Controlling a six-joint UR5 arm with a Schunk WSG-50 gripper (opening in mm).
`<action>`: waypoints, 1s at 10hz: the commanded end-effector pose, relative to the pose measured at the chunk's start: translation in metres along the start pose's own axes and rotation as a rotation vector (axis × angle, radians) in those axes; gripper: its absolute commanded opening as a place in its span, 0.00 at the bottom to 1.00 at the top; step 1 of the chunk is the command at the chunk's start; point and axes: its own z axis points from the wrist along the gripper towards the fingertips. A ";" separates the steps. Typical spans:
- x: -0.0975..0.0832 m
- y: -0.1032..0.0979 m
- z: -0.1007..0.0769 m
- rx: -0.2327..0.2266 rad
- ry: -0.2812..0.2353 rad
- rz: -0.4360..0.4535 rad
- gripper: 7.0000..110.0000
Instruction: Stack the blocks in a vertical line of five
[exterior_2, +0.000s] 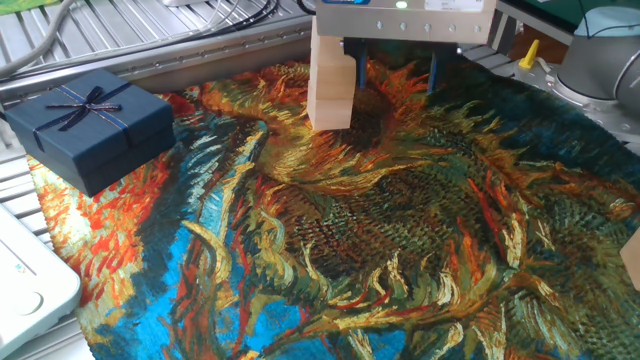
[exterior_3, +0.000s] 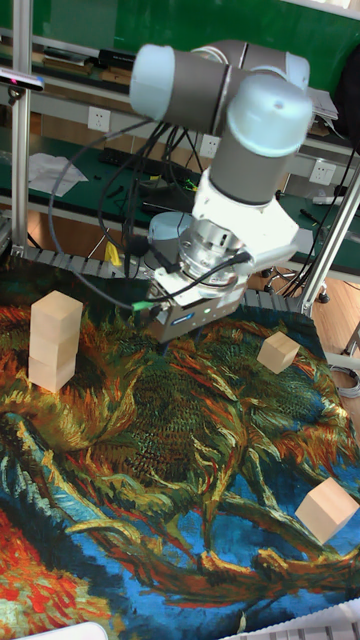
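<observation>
A: Fixed view first, what's there?
B: My gripper (exterior_2: 395, 68) hangs at the top edge, two dark blue fingers (exterior_2: 432, 70) spread wide, holding nothing. Just to its left stands the stack (exterior_2: 331, 75) of pale beige wooden cubes, plain smooth faces, its top cut off by the frame. One finger sits right beside it; can't tell if it touches.

A: Surface?
B: A sunflower-painting cloth (exterior_2: 400, 230), orange, teal and yellow. A dark blue gift box (exterior_2: 88, 125) with ribbon sits at the left edge on it. Metal rails behind.

A: Tall view?
B: The stack (exterior_3: 55, 340) reads as three cubes, upright on the cloth (exterior_3: 150, 470) at the left. A loose block (exterior_3: 278, 351) lies right of my gripper (exterior_3: 195, 325), and another block (exterior_3: 327, 509) lies well apart, near the right edge. My fingers are partly hidden under the wrist here.

A: Room?
B: Green wall, metal frame posts, cables over the arm
</observation>
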 end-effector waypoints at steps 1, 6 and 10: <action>0.007 -0.021 -0.007 0.105 0.040 0.111 0.36; -0.035 -0.018 -0.008 0.083 -0.128 0.111 0.36; -0.053 -0.014 -0.011 0.066 -0.198 0.074 0.57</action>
